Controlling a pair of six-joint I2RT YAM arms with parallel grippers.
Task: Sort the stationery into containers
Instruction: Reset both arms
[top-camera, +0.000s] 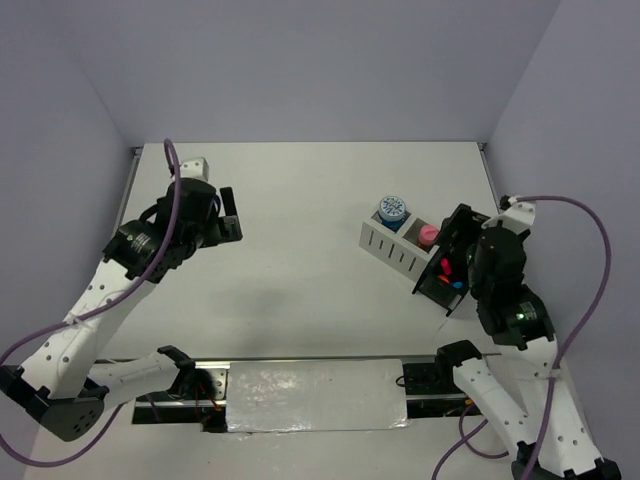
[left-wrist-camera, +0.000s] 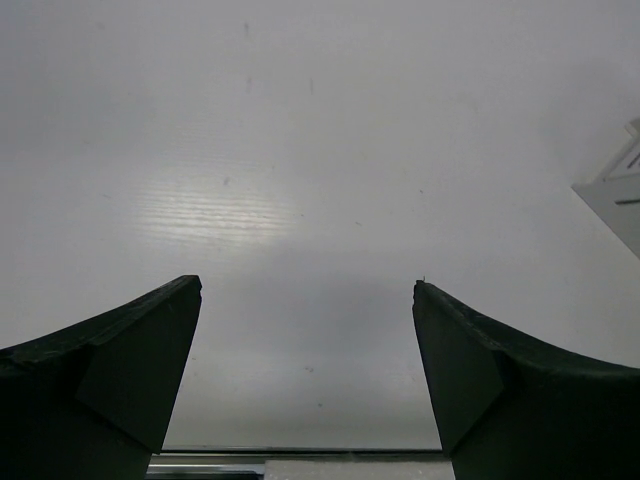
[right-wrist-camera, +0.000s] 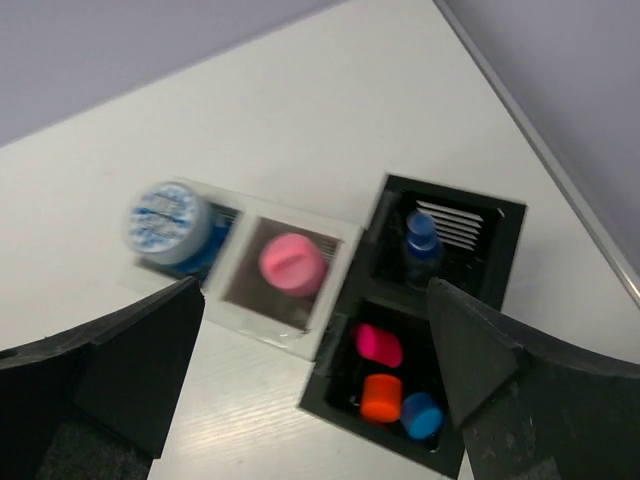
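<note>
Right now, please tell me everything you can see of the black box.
The black box is matte, rectangular and open-topped, seemingly plastic; a divider makes two compartments. One, showing pale slots inside, holds a blue-capped bottle. The other holds three highlighters, their pink, orange and blue caps up. It sits on the table, right beside the white box.

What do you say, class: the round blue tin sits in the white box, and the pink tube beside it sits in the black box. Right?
Not quite. The pink tube sits in the white box too, in the compartment beside the round blue tin, not in the black box. The right wrist view shows it.
</note>
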